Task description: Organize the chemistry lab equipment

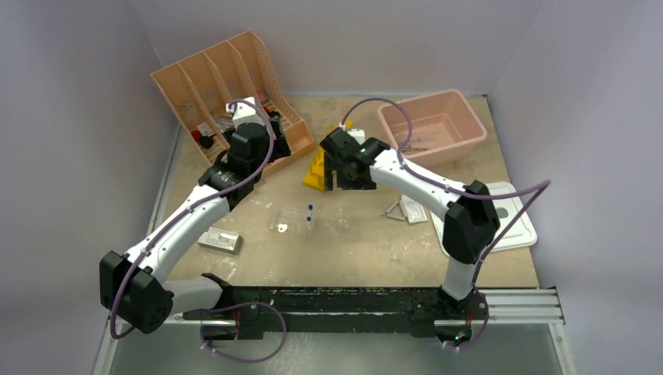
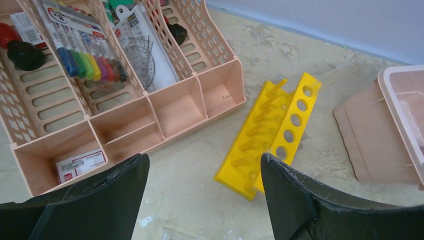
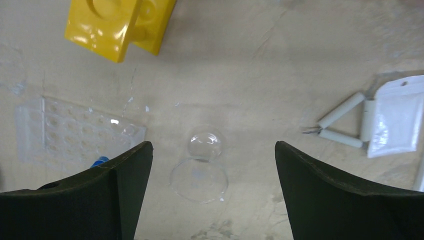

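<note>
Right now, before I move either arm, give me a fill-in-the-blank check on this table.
The test-tube rack is coloured ___.
The left gripper and right gripper both stand ___.
The wire triangle lies beside the white ___.
The coloured markers sit in the peach ___.
Missing: yellow; open; packet; organizer.

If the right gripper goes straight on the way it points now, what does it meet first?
Probably the clear glass dishes on the table, straight ahead of the open right gripper; depth is unclear.
</note>
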Tool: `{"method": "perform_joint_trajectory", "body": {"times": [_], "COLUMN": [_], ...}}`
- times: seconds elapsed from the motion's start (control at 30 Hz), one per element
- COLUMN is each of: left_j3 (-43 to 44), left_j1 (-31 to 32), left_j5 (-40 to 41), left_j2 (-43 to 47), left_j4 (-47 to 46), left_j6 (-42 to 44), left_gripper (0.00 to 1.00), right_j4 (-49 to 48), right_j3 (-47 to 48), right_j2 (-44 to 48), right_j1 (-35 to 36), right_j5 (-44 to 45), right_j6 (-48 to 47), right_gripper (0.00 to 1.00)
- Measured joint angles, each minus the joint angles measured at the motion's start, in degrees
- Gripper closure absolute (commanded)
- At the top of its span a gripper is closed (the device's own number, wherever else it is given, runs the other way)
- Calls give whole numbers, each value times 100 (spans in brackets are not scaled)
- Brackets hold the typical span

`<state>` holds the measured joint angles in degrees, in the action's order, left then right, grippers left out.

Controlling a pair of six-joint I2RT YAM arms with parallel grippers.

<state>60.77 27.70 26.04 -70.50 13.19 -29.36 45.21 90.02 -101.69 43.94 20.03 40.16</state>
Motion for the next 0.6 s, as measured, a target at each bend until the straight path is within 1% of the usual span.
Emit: {"method": "perform_joint_trajectory", "body": {"times": [0.17, 0.23, 0.47, 0.6], "left_j3": [-87, -166, -197, -254], "left_j1": [-7, -7, -11, -13], "left_j5": [48, 57, 72, 63], "left_j2": [208, 358, 533, 533], "left_j4": [173, 236, 400, 457], "left_j6": [-2, 0, 138, 151], "left_gripper": [18, 18, 18, 18], "right_j4": [-37, -63, -109, -87], "right_j3": [0, -2, -203, -439], "right_j2": [-540, -660, -734, -743], "right_j1": [354, 389, 389, 391], "right_j5": [-74, -151, -155, -170], "right_j6": [216, 302, 636, 791], "right_gripper": [7, 8, 14, 14]}}
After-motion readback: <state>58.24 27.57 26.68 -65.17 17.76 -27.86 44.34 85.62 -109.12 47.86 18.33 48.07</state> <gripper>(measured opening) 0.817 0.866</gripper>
